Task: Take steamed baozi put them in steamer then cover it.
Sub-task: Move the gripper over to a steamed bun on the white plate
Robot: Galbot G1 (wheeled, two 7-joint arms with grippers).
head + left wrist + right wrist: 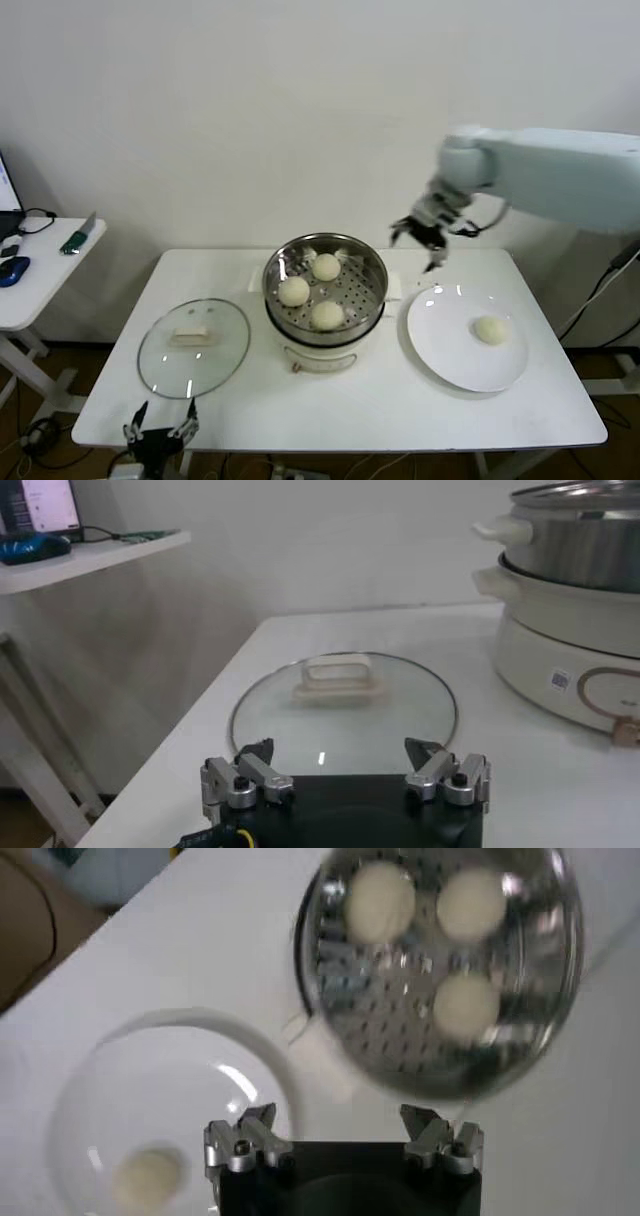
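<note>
Left gripper [160, 428] waits at the near edge of the tabletop [340, 405], about 7 o'clock from the steamer, fingers spread wide and holding nothing; it is parked w/ the cover just in front of it. That cover [193, 347], clear glass w/ a whitish handle, lies flat on the tabletop at 9 o'clock of the steamer, close beside it but not on it.

Steamer [372, 268] stands mid-tabletop and has three baozi [327, 315] on its perforated floor. At its 3 o'clock is the white plate [440, 355], w/ one baozi left [490, 330] on the right part.

Right gripper [424, 236] hangs in the air farther back, between the steamer rim and the plate, above both; fingers wide apart, empty.

Judgement: the loading step is 3 of 4 done. Next move asks the right gripper to go down toward 5 o'clock over the last baozi, close gently on its soft sides, lift and carry it to the free gap in the steamer. After that, the cover.
</note>
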